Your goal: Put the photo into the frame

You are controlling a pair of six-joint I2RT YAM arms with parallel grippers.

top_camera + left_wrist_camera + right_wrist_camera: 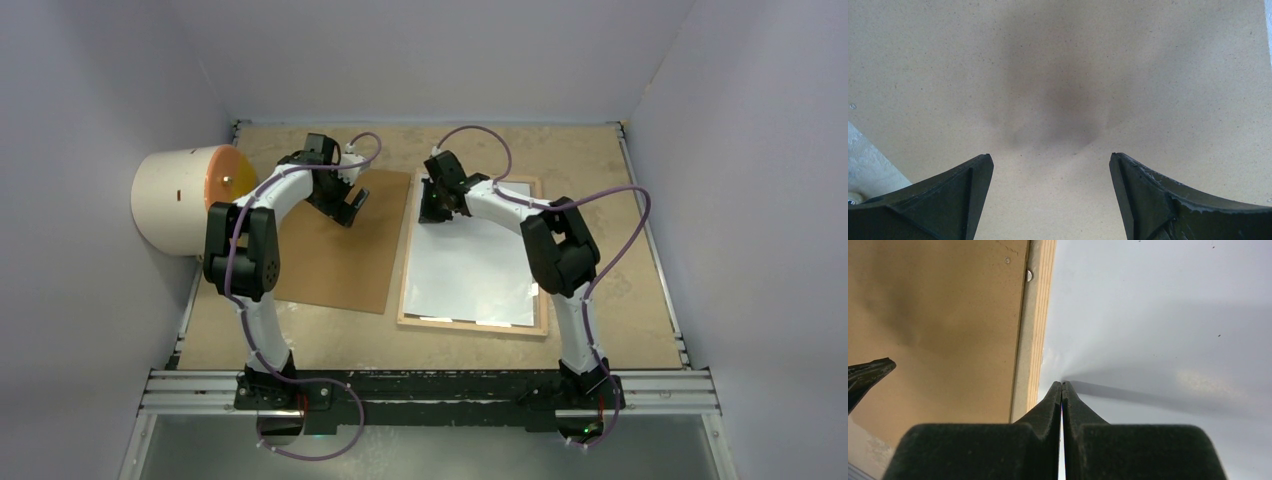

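Observation:
The frame (470, 325) lies flat on the table at the right with its wood-brown rim (1035, 315) up. Inside it lies the photo (470, 270), plain white side up, and this white sheet (1158, 300) fills the right of the right wrist view. My right gripper (437, 205) is shut, with its tips (1062, 384) down at the photo's far left corner, just inside the rim. Nothing shows between its fingers. My left gripper (350, 210) hangs open and holds nothing over the far right part of the brown backing board (345, 260). Between its fingers (1052, 157) only a tan surface shows.
A white cylinder with an orange end (185, 200) stands at the table's left edge, close to the left arm's elbow. The backing board lies next to the frame's left side. Grey walls close the table in on three sides.

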